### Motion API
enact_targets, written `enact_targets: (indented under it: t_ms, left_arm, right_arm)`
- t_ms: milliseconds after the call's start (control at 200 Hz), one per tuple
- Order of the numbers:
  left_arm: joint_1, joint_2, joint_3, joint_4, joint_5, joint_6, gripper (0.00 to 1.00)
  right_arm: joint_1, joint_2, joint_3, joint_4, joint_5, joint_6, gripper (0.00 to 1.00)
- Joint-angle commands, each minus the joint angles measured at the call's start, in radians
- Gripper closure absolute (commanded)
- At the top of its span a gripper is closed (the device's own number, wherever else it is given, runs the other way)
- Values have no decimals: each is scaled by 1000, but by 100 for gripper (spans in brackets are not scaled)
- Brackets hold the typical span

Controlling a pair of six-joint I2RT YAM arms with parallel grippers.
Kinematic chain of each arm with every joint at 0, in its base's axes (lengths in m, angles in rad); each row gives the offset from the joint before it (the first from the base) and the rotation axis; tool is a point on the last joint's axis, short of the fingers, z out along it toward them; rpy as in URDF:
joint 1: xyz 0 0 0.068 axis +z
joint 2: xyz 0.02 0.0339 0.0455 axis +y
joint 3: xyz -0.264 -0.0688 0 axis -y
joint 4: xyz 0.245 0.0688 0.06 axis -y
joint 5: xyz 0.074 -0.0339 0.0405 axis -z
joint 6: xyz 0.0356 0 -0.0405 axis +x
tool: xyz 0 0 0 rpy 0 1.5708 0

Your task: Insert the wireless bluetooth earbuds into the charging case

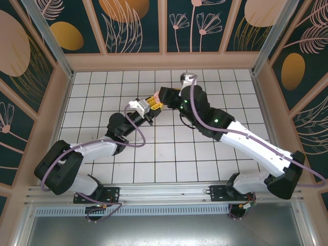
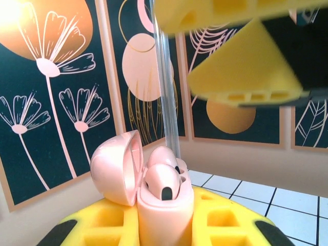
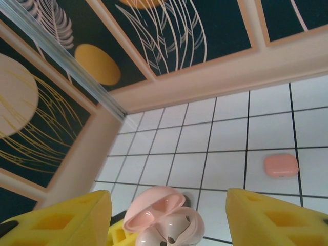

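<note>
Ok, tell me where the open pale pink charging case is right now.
The open pale pink charging case sits gripped in the left gripper, bottom centre of the left wrist view, with the open right gripper just above it.

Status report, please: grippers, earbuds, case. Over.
Left gripper shut on the open case. Right gripper open, close to it. Two pink earbuds sit inside. Another closed case lies apart on the tiles.
</note>
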Motion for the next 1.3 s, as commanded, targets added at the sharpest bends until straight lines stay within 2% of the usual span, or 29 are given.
enact_targets:
  t_ms: [0,110,290,480,581,776,1006,1146,1291]
  left_arm:
    - [-3,-21,-19,50,17,-13,100]
    - [-4,-21,-40,37,36,6,100]
    - [-5,-6,-37,-63,126,34,100]
    - [-5,13,-34,-86,182,29,100]
    - [-5,19,-29,-96,187,27,100]
    - [-5,22,-16,-97,182,27,100]
    - [-5,37,24,-99,133,18,100]
    - [-5,51,45,-92,118,1,100]
    - [-4,68,49,-61,120,-39,100]
  right_arm:
    - [-42,-25,5,-61,-68,20,39]
    - [-115,-6,14,-106,-166,17,39]
    - [-205,91,101,-205,-311,-30,43]
    - [-222,227,231,-301,-393,-97,56]
    - [-224,286,288,-335,-421,-123,64]
    - [-222,353,336,-410,-481,-166,74]
    - [-177,295,253,-479,-506,-209,85]
    - [-142,190,149,-491,-472,-190,87]
    - [-186,74,60,-456,-368,-109,87]
